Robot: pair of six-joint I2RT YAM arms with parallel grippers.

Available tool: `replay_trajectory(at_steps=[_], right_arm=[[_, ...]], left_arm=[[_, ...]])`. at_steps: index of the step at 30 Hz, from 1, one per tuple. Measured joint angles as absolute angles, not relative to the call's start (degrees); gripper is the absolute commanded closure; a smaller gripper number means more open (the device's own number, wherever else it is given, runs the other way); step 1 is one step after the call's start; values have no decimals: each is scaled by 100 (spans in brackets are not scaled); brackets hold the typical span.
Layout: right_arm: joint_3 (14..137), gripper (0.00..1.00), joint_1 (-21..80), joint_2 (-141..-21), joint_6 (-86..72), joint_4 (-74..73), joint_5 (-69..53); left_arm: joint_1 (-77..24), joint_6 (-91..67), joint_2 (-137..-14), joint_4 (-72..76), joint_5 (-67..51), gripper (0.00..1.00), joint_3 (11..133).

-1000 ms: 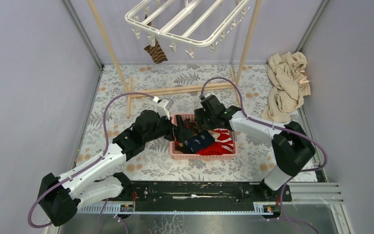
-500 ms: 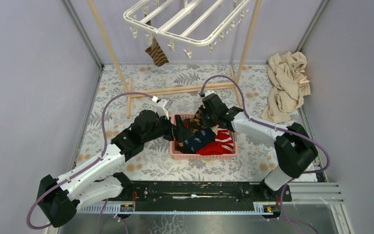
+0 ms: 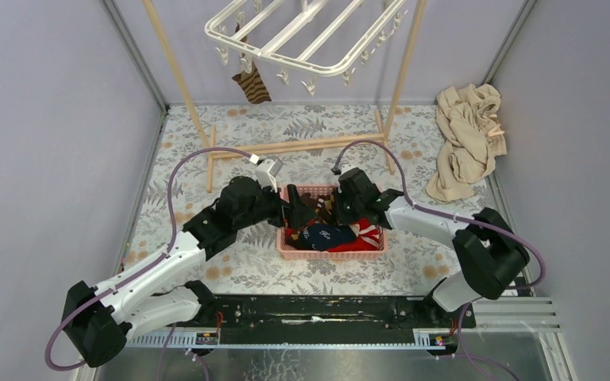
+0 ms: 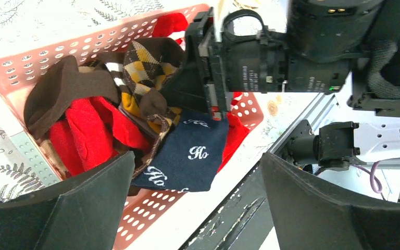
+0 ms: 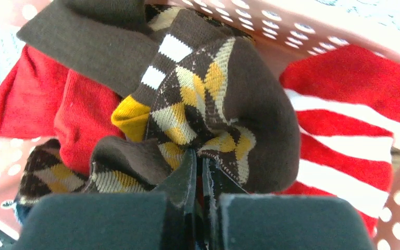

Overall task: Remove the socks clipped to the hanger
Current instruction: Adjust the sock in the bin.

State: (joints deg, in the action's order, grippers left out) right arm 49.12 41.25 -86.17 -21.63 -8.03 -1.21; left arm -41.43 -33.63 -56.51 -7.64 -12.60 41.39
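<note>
The white hanger hangs at the top, with one brown striped sock clipped to its left side. Below it, the pink basket holds red, navy and brown socks. My right gripper is down in the basket, shut on a fold of a brown argyle sock. The left wrist view shows that gripper's black body over the same sock. My left gripper hovers wide open over the basket's near left side, above a navy sock, holding nothing.
A wooden pole frame carries the hanger, its base bar lying just behind the basket. A beige cloth heap lies at the back right. Grey walls close in both sides. The black rail runs along the near edge.
My right gripper has closed on the argyle sock and shifted down and nearer inside the basket. The hanger has swung slightly. The left arm has stayed in place.
</note>
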Motion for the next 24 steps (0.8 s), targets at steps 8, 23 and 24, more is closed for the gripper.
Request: replay_trajectory(at_steps=[8, 23, 24], right_arm=[[5256, 51, 4110, -9295, -2163, -333, -222], [5857, 18, 4110, -6792, -1566, -1476, 604], [5913, 18, 4110, -6674, -1546, -1472, 648]], left_arm=[[-4143, -3330, -5712, -799, -1208, 1, 4233], [-2456, -2873, -6167, -836, -659, 2, 5122], [-2359, -2816, -6246, -681, -493, 2, 5162]])
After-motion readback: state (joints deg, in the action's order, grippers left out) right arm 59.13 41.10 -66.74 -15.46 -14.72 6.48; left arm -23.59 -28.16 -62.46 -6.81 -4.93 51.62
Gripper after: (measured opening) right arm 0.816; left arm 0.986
